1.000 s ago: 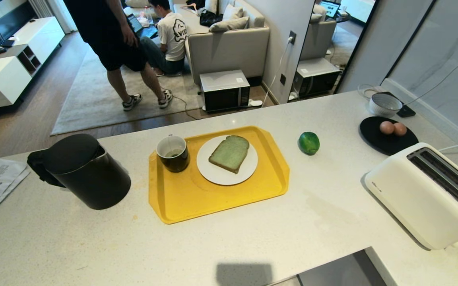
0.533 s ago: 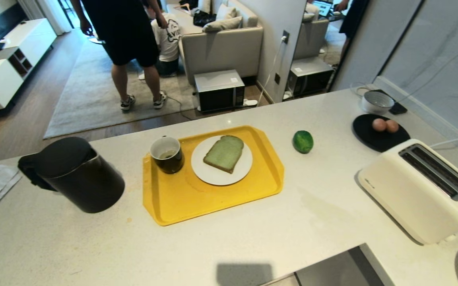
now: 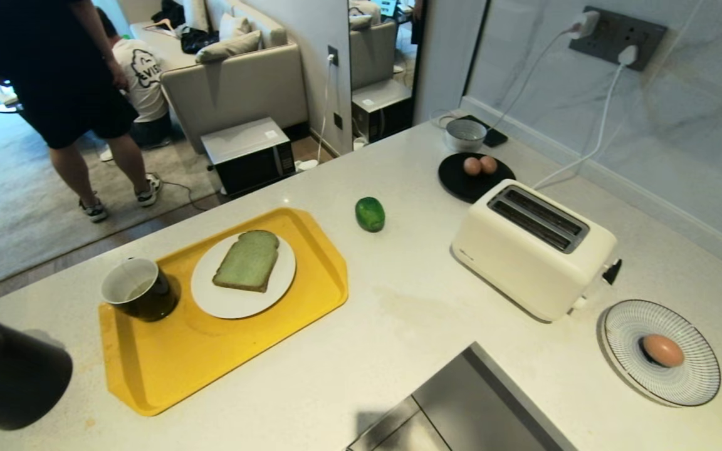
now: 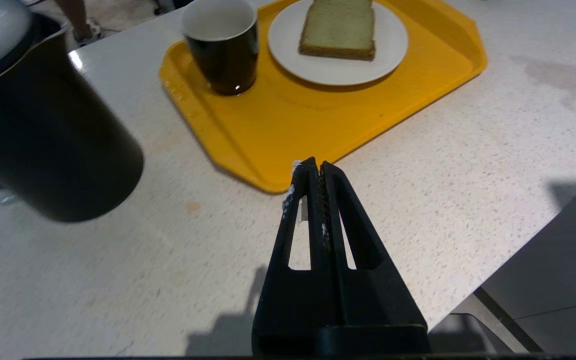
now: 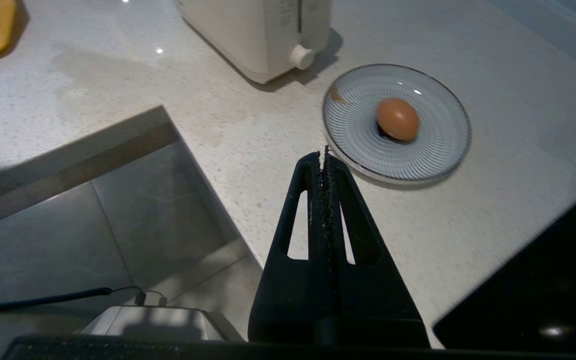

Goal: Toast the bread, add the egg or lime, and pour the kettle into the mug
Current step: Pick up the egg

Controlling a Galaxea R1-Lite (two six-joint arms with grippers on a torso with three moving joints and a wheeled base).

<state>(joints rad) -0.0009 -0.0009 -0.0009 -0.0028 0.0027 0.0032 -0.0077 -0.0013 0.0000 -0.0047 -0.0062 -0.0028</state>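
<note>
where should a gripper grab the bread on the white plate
Take the bread across its two long side crusts, coming straight down from above. It lies flat on the white plate, so only top and edges are exposed, and the mug crowds one side.

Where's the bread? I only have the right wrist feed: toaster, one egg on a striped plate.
Observer: The bread lies flat on a white plate on the yellow tray, left of the toaster in the head view.
Operator: Any other eggs?
Observer: Two more eggs sit on a black plate behind the toaster.
Operator: Left pincer?
Observer: The left pincer is shut and empty, above the counter by the tray's near edge.
</note>
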